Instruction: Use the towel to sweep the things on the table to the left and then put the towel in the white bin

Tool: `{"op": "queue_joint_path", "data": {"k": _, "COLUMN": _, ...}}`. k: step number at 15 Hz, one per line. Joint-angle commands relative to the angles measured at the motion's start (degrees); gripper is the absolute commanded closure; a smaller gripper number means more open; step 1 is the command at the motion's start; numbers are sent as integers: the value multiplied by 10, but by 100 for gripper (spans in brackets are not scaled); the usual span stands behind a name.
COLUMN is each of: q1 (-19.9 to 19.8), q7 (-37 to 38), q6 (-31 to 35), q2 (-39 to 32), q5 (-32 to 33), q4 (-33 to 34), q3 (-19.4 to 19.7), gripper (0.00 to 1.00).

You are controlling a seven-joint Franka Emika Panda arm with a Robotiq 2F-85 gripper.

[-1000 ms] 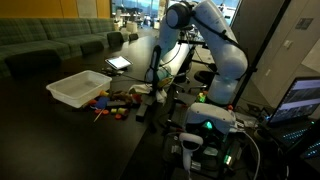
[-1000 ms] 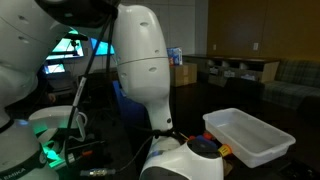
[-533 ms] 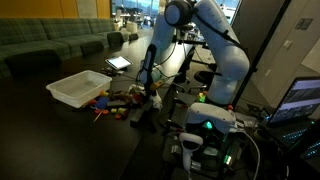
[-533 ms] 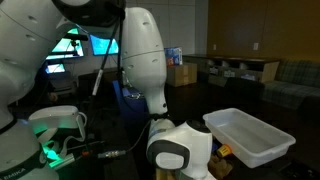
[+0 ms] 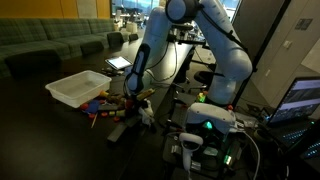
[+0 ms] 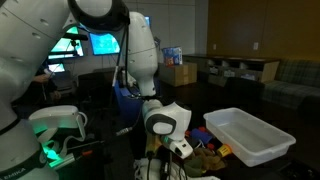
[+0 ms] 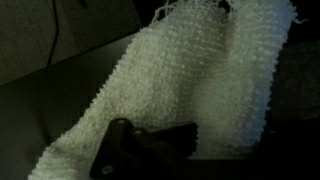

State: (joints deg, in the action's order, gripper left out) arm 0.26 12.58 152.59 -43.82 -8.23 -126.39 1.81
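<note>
At far left of the dark table (image 5: 45, 135) sits the white bin (image 5: 62, 94), apparently empty. Just to its right lies the scatter of toy pieces (image 5: 104, 103), red, orange and yellow, some touching the bin wall or very near it. Right of those, the gripper (image 5: 136, 104) is down low among them, jaws closed on the towel (image 5: 147, 113), which trails pale beside it. The wrist view confirms the hold: off-white knitted cloth (image 7: 190, 80) fills the picture, pinched at the dark finger parts at the bottom.

Risks, as judged:
- The bin stands in the sweep path, so pieces may jam against its wall, shove it along, or hop in.
- The cloth is small and limp, and pieces could slip under or around it and stay behind.
- The pinch looks to be on one edge, so drag on the tabletop might pull the towel free.
- A low wrist may knock pieces rather than sweep them.

Hard to make out:
- I cannot tell whether the towel touches the tabletop.
- Cloth covers the fingertips in the wrist view.
- In an exterior view the arm's body blocks part of the table; the bin, many pieces and the towel show.
- Single pieces are too small and blurred to count.
</note>
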Motion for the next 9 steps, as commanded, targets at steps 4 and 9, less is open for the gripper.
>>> {"op": "queue_joint_path", "data": {"k": 4, "q1": 151, "q7": 117, "q6": 28, "q2": -26, "q5": -5, "q4": 66, "q3": -39, "gripper": 99}}
{"op": "queue_joint_path", "data": {"k": 9, "q1": 244, "q7": 153, "q6": 23, "q2": -54, "q5": 4, "q4": 155, "q3": -44, "gripper": 100}}
